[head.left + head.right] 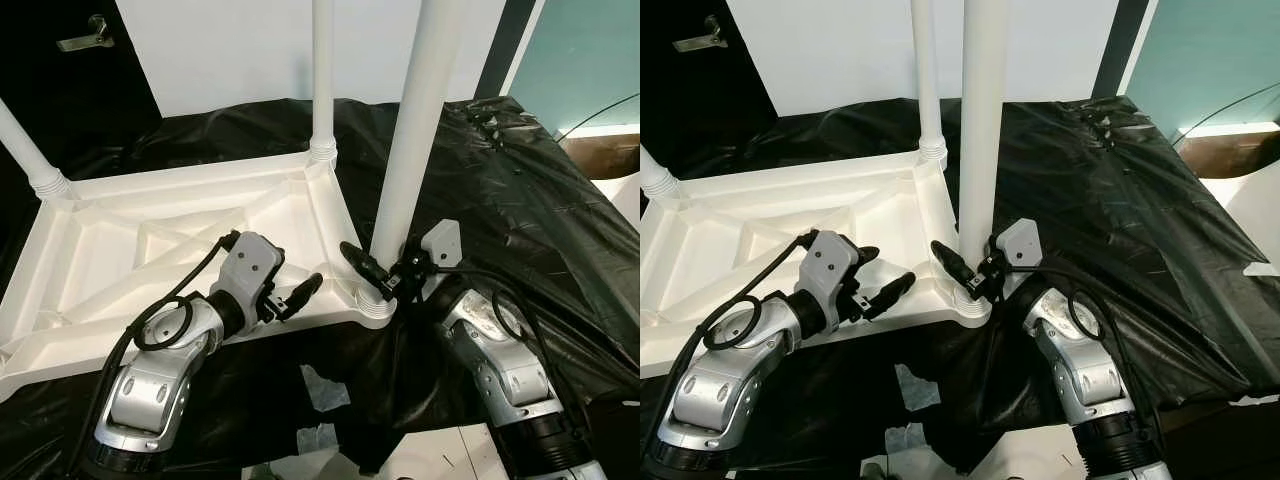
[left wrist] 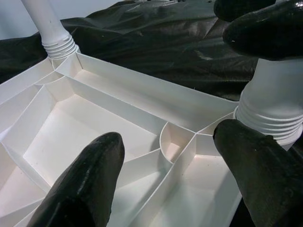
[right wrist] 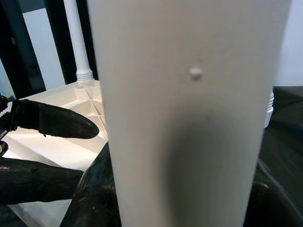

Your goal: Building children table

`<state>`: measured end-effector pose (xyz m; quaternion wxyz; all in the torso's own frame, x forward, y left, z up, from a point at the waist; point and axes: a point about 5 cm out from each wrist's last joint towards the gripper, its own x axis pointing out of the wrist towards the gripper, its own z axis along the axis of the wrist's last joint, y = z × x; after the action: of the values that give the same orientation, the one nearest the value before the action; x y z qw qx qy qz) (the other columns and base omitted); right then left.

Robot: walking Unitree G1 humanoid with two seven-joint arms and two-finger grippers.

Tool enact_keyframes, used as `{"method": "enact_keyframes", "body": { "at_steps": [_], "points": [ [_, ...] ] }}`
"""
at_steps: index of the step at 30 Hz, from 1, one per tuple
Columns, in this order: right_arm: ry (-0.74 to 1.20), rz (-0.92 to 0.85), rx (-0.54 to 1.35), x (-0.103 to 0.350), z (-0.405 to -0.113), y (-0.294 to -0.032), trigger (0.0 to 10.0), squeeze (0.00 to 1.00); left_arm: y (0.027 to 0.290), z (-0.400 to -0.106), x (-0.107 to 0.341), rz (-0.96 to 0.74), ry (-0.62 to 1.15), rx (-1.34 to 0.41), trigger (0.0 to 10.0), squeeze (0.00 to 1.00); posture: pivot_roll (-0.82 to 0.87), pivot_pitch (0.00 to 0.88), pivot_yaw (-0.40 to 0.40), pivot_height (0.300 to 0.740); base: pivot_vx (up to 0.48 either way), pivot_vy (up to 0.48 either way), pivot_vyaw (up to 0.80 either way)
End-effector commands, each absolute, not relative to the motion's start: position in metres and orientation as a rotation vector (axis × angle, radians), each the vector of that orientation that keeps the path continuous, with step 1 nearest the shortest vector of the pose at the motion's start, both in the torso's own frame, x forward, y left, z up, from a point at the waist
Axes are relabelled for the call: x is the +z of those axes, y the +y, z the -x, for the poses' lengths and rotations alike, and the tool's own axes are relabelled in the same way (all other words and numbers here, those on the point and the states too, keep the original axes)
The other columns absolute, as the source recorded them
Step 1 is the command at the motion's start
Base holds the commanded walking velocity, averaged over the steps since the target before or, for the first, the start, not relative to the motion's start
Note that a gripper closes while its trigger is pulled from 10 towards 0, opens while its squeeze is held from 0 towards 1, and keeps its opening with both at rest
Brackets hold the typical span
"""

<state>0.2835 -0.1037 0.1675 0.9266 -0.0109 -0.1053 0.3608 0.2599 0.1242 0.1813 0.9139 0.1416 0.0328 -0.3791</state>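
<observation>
A white plastic table top point(image 1: 150, 240) lies upside down on black sheeting, ribs facing up. Upright legs stand in its corners: a near-right leg point(image 1: 415, 120), a far leg point(image 1: 322, 70) and a left one point(image 1: 25, 150). My right gripper point(image 1: 385, 272) is shut on the near-right leg just above its threaded collar point(image 2: 272, 113), with black fingers point(image 3: 90, 198) on either side. My left gripper point(image 1: 883, 273) is open over the table's front rim, left of that corner. Its fingers point(image 2: 85, 184) straddle the ribbed underside and hold nothing.
Black plastic sheeting point(image 1: 500, 190) covers the surface under and to the right of the table. Paper scraps point(image 1: 325, 390) and a white board point(image 1: 440, 455) lie near my base. A dark door with a handle point(image 1: 85, 38) is at the far left, and a brown object point(image 1: 605, 150) at the right.
</observation>
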Motion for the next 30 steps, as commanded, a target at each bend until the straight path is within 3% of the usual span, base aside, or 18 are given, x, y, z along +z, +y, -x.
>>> {"method": "enact_keyframes", "body": {
  "at_steps": [1,8,30],
  "points": [
    [-0.036,0.036,0.693,0.1326,-0.2819,-0.1084,10.0,0.00,0.1243,-0.2588,0.1819,-0.289,0.064,-0.761,10.0,0.00,0.12,0.093,0.010,0.740,0.000,0.000,0.00],
    [-0.083,0.019,0.418,0.1348,-0.2833,-0.1081,10.0,0.00,0.1247,-0.2567,0.1815,-0.288,0.064,-0.755,10.0,0.00,0.12,0.092,0.000,0.740,0.000,0.000,0.00],
    [-0.098,-0.011,0.345,0.1387,-0.2811,-0.1108,10.0,0.00,0.1224,-0.2570,0.1815,-0.296,0.071,-0.774,10.0,0.00,0.12,0.072,0.018,0.740,0.000,0.000,0.00]
  ]
}}
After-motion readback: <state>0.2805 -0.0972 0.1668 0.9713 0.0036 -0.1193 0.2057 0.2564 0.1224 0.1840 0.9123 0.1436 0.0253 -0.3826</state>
